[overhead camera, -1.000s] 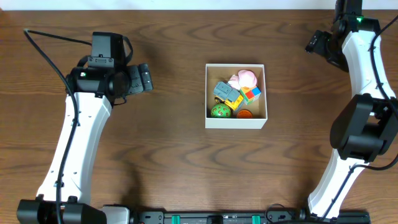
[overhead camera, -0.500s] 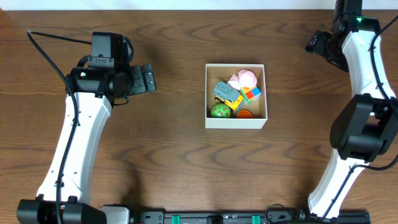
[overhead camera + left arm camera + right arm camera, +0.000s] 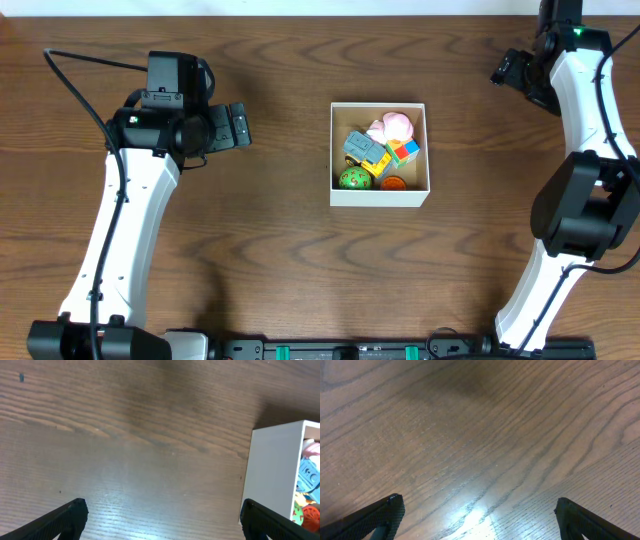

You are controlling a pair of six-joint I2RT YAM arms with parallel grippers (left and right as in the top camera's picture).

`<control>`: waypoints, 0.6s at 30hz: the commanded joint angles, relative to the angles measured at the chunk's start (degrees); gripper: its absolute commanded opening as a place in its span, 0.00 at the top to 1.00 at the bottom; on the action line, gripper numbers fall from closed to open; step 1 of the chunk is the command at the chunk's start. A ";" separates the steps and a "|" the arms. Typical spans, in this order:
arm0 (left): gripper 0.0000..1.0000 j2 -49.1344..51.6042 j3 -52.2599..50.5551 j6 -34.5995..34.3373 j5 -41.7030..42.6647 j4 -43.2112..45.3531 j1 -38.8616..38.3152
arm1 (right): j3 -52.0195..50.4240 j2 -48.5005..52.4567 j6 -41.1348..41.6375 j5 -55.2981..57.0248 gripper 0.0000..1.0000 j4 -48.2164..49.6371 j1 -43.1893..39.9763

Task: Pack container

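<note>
The container (image 3: 379, 194) is a square white-walled box at the table's middle; its white wall also shows at the right edge of the left wrist view (image 3: 272, 475). Inside lie several small toys: a pink one (image 3: 395, 126), a green ball (image 3: 351, 179), a grey-blue one (image 3: 362, 148), a coloured cube (image 3: 404, 151) and an orange piece (image 3: 394, 183). My left gripper (image 3: 236, 126) is open and empty, to the left of the box, with bare wood between its fingers (image 3: 160, 512). My right gripper (image 3: 503, 68) is open and empty at the far right back, over bare wood (image 3: 477, 510).
The brown wooden table (image 3: 280, 260) spans the view. The left arm (image 3: 125, 230) reaches in from the front left. The right arm (image 3: 585, 190) runs along the right edge. A black cable (image 3: 90, 62) trails behind the left arm.
My left gripper has moved slightly to the right, toward the box. The right arm, the box and the toys have not moved.
</note>
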 commanded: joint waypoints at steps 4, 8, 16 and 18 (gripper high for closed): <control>0.02 0.13 -3.74 7.56 0.76 7.76 -0.24 | -0.24 -0.63 0.85 0.76 0.01 -0.07 0.00; 0.02 -1.16 -10.47 14.27 0.76 17.16 -0.83 | -0.24 -0.63 0.85 0.76 0.01 -0.07 0.00; 0.02 -16.61 -38.56 15.87 0.74 50.05 -0.83 | -0.24 -0.63 0.85 0.76 0.01 -0.07 0.00; 0.02 -22.03 -46.29 17.99 0.72 57.02 -0.83 | -0.24 -0.63 0.85 0.76 0.01 -0.07 0.00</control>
